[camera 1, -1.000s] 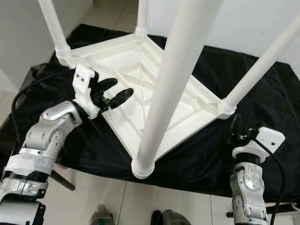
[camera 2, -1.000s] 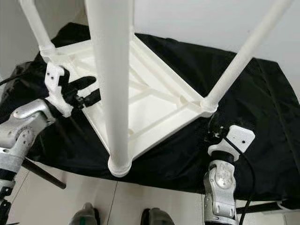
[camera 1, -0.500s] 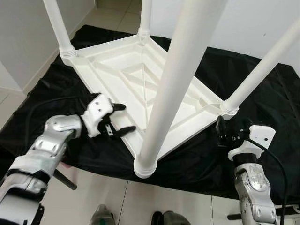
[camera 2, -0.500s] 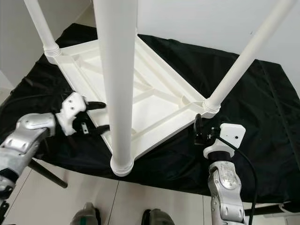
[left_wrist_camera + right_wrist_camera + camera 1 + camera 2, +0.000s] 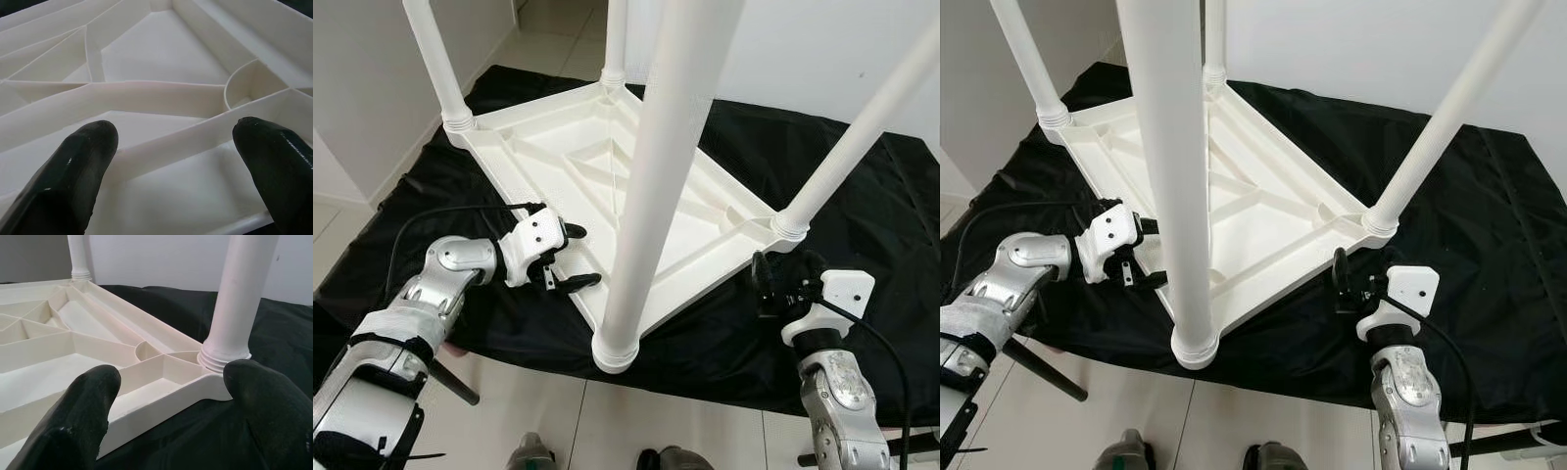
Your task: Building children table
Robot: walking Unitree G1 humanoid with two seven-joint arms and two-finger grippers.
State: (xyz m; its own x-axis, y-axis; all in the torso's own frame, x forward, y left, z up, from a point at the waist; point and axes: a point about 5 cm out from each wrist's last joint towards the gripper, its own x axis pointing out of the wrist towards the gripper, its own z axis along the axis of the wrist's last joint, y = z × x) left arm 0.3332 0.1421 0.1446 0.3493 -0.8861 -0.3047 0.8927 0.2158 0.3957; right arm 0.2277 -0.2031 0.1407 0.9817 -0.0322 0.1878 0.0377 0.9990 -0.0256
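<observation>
White kids' table (image 5: 597,157) upside down on black cloth (image 5: 862,245), legs up, left gripper (image 5: 570,257) fingers spread wide at near-left edge, holding nothing, right gripper (image 5: 166,406) spread empty by right corner leg (image 5: 234,308).

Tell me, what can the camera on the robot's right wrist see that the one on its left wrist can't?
The right wrist view takes in an upright white leg screwed into a corner of the upturned table, plus a farther leg, the black cloth and a pale wall. The left wrist view looks closely down onto the table's ribbed underside. Both show white ribs between two open black fingertips.
</observation>
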